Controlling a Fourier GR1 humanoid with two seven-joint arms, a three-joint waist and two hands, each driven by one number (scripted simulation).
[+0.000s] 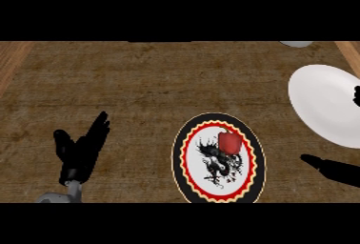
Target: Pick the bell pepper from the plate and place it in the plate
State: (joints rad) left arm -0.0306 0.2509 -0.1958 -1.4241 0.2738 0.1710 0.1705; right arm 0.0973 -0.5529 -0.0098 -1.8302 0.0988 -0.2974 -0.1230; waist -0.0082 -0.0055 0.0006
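A red bell pepper [229,141] lies on the upper right part of a patterned plate [191,164] with a black, red and yellow rim and a dark drawing in its white middle. A plain white plate [322,102] sits at the right edge, farther back. My left hand [83,150] stands open at the lower left, fingers straight and pointing up, well apart from the patterned plate. Of my right hand [334,168] only dark fingers show at the right edge, to the right of the patterned plate and below the white one; nothing is held in it.
The counter's top is brown and wood-grained, with lighter wooden strips [14,62] along its left and right sides. A small pale object [296,44] peeks in at the top right. Another dark piece [356,96] shows at the right edge over the white plate.
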